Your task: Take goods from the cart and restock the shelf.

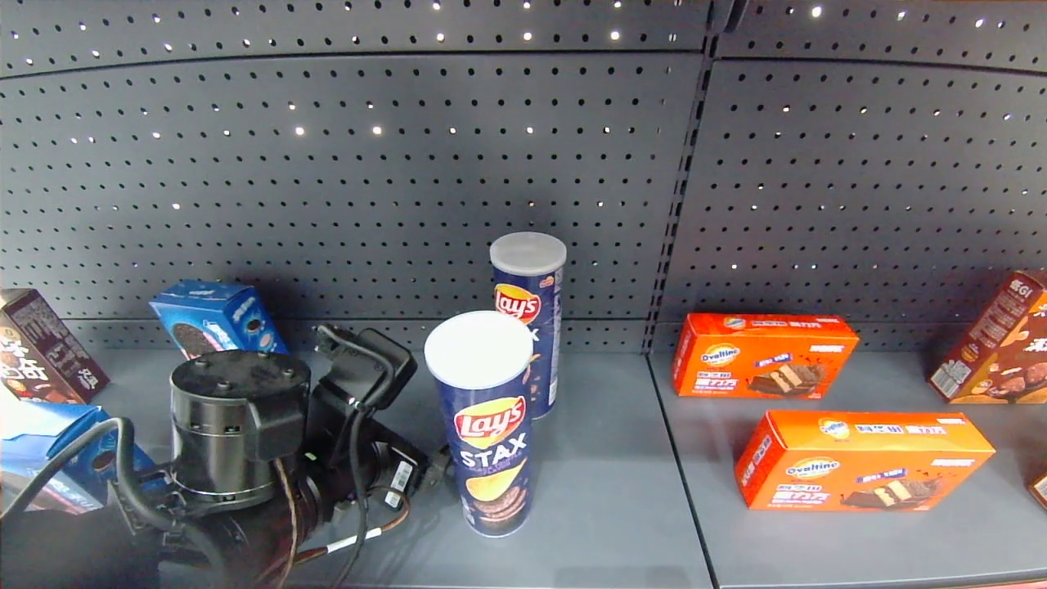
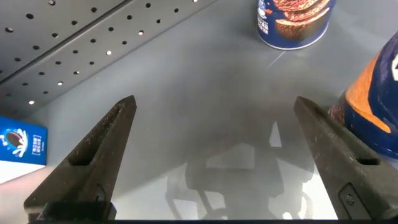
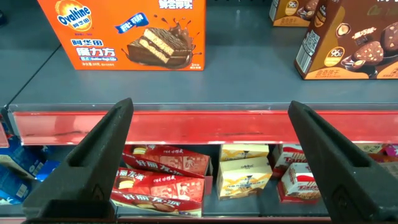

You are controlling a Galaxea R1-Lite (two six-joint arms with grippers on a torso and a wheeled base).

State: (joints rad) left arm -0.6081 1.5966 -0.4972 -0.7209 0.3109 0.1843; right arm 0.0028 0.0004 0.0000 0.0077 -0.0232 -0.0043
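Two dark blue chip cans stand upright on the grey shelf [image 1: 605,507]: the front can [image 1: 483,425] and a rear can [image 1: 528,323] near the pegboard. My left arm [image 1: 245,433] lies low on the shelf just left of the front can. In the left wrist view my left gripper [image 2: 214,104] is open over bare shelf with nothing between its fingers. The front can [image 2: 373,106] sits just outside one finger and the rear can [image 2: 295,22] is farther off. My right gripper [image 3: 210,107] is open and holds nothing, in front of the shelf's red edge strip [image 3: 205,127].
Blue cookie boxes [image 1: 217,317] and a brown box [image 1: 45,348] stand left of my arm. Two orange boxes [image 1: 859,462] lie on the right bay, with brown boxes [image 1: 994,343] beyond. A lower shelf holds red boxes [image 3: 165,174] and yellow boxes [image 3: 245,177]. Pegboard closes the back.
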